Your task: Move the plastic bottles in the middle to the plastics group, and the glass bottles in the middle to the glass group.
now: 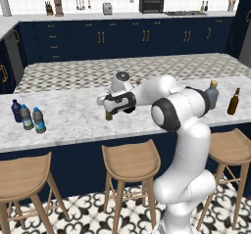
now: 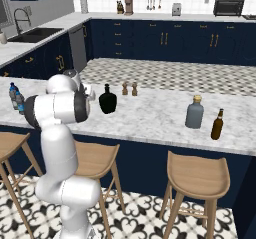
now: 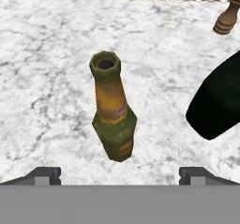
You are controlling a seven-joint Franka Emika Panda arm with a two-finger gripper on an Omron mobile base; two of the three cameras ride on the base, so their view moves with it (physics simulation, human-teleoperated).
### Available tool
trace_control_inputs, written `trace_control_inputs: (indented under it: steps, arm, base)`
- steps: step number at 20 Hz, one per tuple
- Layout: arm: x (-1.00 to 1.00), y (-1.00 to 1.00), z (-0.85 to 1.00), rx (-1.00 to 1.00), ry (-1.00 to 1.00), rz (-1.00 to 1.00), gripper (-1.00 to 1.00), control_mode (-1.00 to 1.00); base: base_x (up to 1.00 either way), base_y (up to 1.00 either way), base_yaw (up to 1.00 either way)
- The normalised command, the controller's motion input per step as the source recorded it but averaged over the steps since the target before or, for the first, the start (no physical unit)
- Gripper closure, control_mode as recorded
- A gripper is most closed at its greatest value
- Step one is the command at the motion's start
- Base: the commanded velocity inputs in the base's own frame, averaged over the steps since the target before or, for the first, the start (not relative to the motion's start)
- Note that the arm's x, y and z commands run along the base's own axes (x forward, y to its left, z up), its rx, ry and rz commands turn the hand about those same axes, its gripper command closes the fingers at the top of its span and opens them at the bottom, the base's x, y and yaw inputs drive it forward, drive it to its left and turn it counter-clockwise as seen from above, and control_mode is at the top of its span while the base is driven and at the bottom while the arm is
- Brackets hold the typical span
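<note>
The olive-green glass bottle point(image 3: 112, 108) with a yellowish label stands upright on the marble counter, and the hand view looks down on its open mouth. My gripper point(image 3: 120, 176) hovers just above it, open, fingertips point(image 3: 47, 175) wide apart and holding nothing. From the left base camera the gripper point(image 1: 110, 106) hangs directly over that bottle point(image 1: 109, 115). The squat black glass bottle point(image 2: 107, 99) stands close beside it, also point(image 3: 220, 101). The plastics group point(image 1: 26, 117) is at the counter's left end: a dark blue bottle and two clear water bottles. The glass group is at the right: grey-blue bottle point(image 1: 212, 93) and brown bottle point(image 1: 234, 102).
Two small brown shakers point(image 2: 129, 88) stand behind the black bottle, one of them the shaker point(image 3: 227, 17) in the hand view. Three wooden stools point(image 1: 131, 162) line the counter's near side. My own arm point(image 1: 171, 105) stretches across the counter's middle.
</note>
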Motion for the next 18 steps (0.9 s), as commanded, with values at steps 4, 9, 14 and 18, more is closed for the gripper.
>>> trace_control_inputs:
  steps: [4,9,14,18]
  arm:
    - [0.15,0.04,0.00,-0.01,0.00,0.00,-1.00,-1.00]
    - [0.01,0.11,0.00,-0.03,0.00,0.00,-1.00,-1.00]
    - [0.00,0.01,-0.14,-0.01,0.00,0.00,-1.00,-1.00]
    - [0.13,0.00,-0.16,0.00,0.00,0.00,-1.00,-1.00]
  base:
    - [0.00,0.00,0.00]
    - [0.00,0.00,0.00]
    - [0.00,0.00,0.00]
    - [0.00,0.00,0.00]
